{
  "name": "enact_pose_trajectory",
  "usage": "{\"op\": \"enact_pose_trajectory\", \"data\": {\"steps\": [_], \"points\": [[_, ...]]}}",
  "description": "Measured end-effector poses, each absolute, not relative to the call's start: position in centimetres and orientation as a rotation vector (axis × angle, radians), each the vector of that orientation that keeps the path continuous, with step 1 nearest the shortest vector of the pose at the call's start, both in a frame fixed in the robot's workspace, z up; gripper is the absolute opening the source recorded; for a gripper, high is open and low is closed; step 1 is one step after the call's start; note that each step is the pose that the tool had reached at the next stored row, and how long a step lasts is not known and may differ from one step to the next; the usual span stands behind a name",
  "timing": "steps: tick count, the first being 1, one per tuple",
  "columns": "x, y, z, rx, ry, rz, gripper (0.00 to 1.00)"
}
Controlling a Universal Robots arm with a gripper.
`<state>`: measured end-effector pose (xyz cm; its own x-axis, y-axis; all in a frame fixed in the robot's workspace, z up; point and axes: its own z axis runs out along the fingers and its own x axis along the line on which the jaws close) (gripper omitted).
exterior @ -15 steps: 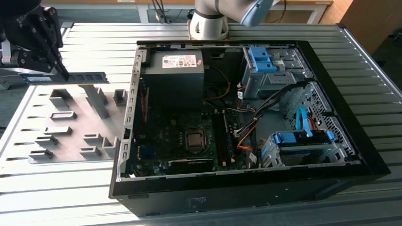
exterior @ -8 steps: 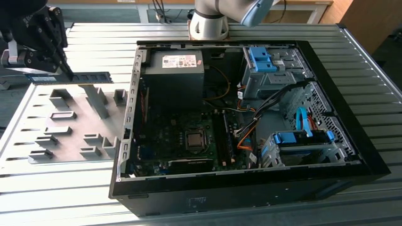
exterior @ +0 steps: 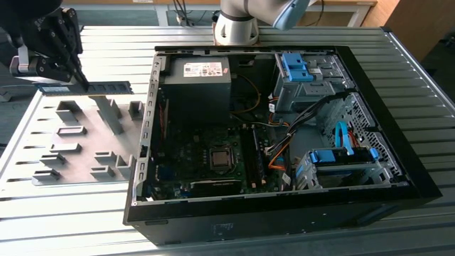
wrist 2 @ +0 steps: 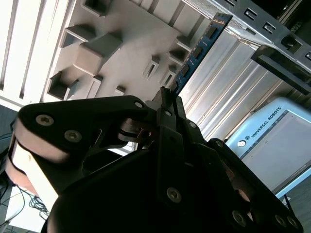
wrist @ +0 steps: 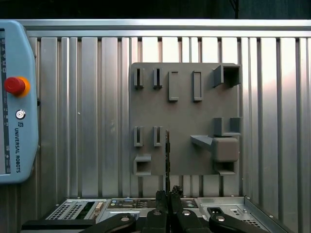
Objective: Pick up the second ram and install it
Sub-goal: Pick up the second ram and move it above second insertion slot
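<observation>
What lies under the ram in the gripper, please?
The grey fixture plate, in the first wrist view; the strip directly beneath the ram is covered.

The table (exterior: 64, 213) is ribbed bare metal with a dull sheen. The fixture plate (wrist: 184, 126) is matt grey plastic. The gripper (exterior: 83, 84) is matt black. The ram (exterior: 106, 88) is smooth blue-green circuit board carrying black chips. The case (exterior: 284, 224) is matt black outside and bare grey metal inside, with glossy blue plastic brackets (exterior: 295, 66).
</observation>
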<state>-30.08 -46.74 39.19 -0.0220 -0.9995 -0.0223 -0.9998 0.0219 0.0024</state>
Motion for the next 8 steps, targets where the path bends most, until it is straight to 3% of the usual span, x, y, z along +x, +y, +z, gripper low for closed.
{"op": "enact_pose_trajectory", "data": {"steps": [8], "points": [[-29.27,-46.74,39.19,-2.187,2.235,0.027,0.14]]}}
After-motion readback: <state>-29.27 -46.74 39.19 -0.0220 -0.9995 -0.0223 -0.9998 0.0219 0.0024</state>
